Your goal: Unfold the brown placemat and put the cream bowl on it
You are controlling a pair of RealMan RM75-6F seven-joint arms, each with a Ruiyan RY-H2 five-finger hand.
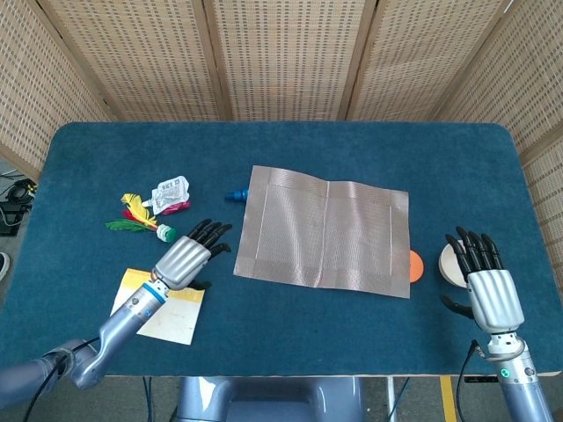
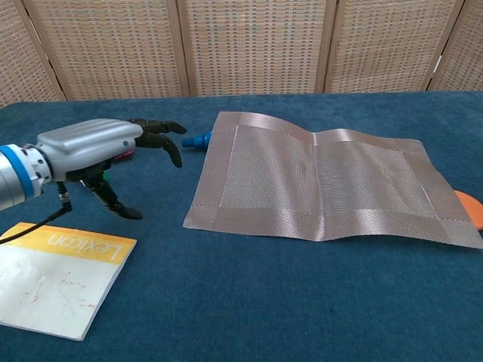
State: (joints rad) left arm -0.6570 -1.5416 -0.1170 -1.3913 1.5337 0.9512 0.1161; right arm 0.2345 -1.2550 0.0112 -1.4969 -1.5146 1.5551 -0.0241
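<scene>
Here cream bowl lies under right hand fingers.

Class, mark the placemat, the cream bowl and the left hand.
placemat [image 1: 321, 237], head view, on its woven centre.
cream bowl [image 1: 449, 262], head view, on its exposed left rim.
left hand [image 2: 90, 147], chest view, on its silver back.

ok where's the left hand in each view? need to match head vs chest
Head view: left hand sits lower left of centre, over the table between the yellow booklet and the placemat's left edge, holding nothing.
Chest view: left hand is at the left, above the booklet, fingers spread toward the placemat.
Shared landmark: the blue cap at the placemat's far left corner.
</scene>
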